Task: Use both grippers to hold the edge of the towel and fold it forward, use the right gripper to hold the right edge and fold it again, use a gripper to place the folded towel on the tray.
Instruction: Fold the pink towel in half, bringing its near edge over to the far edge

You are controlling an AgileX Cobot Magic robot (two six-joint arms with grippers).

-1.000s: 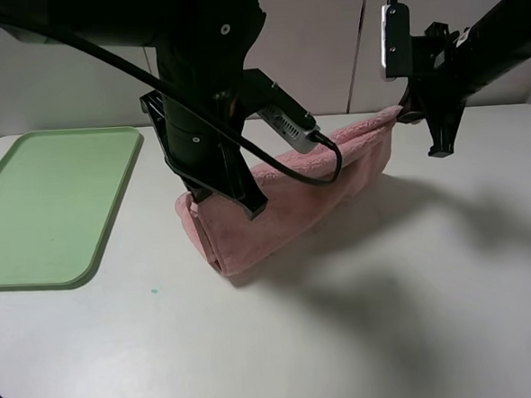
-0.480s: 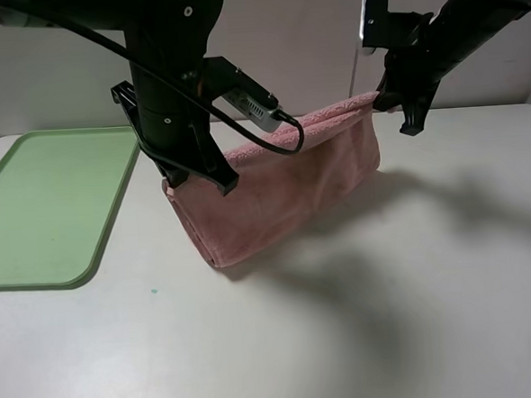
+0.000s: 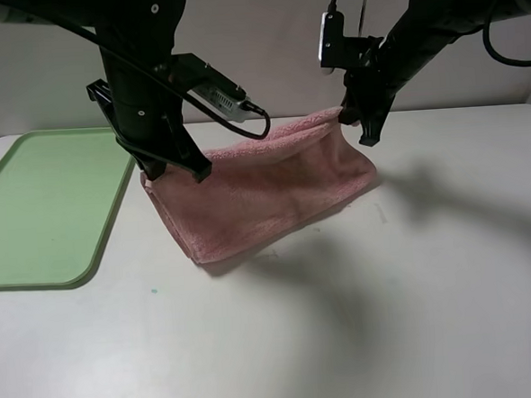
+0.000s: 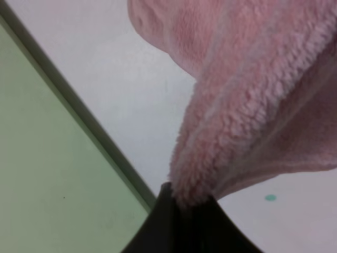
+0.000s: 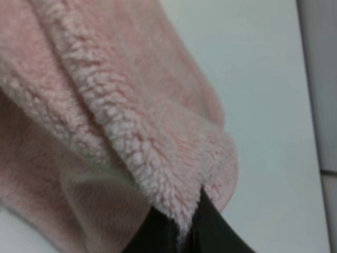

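The towel [image 3: 265,194] is pink and fluffy. It is doubled over, so two soft layers hang down like a hammock, and its bottom fold rests on the white table [image 3: 363,319]. Its top edge [image 3: 271,134] is lifted up and sags a little in the middle. The left gripper [image 3: 175,171] comes down from above at a tilt. Its black fingers [image 4: 158,232] are pressed together, pinching the towel's corner at 9 o'clock. The right gripper [image 3: 356,126] reaches in from 2 o'clock and is squeezed tight on the corner there. The towel's long side runs from 8 o'clock to 2 o'clock, and the right end is higher. The green tray [image 3: 49,203] lies flat at 9 o'clock from the towel, just beside it, with a strip of table between them.
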